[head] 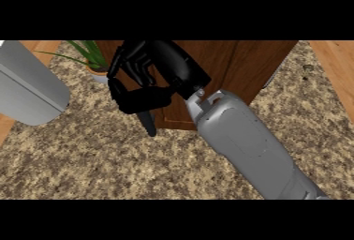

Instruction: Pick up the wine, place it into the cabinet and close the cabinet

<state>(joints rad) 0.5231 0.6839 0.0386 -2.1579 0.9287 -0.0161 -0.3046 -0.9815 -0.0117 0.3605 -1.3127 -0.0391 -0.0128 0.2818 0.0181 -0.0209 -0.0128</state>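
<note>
Looking down in the head view, one right hand (149,77) hangs before the one wooden cabinet (235,70), fingers curled round something dark, seemingly the wine (146,123), whose tapering end pokes out below. Glass likely: heavy, stiff, slippery, breakable; best held round the body. Left of the cabinet stand one plant (86,54) and one grey upright object.

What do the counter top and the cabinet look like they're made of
The counter top looks like polished granite or a similar stone: a speckled tan, brown and cream pattern. The cabinet looks like dark reddish-brown wood with a smooth finish: vertical grain streaks show on its panels. It could be veneer.
</note>
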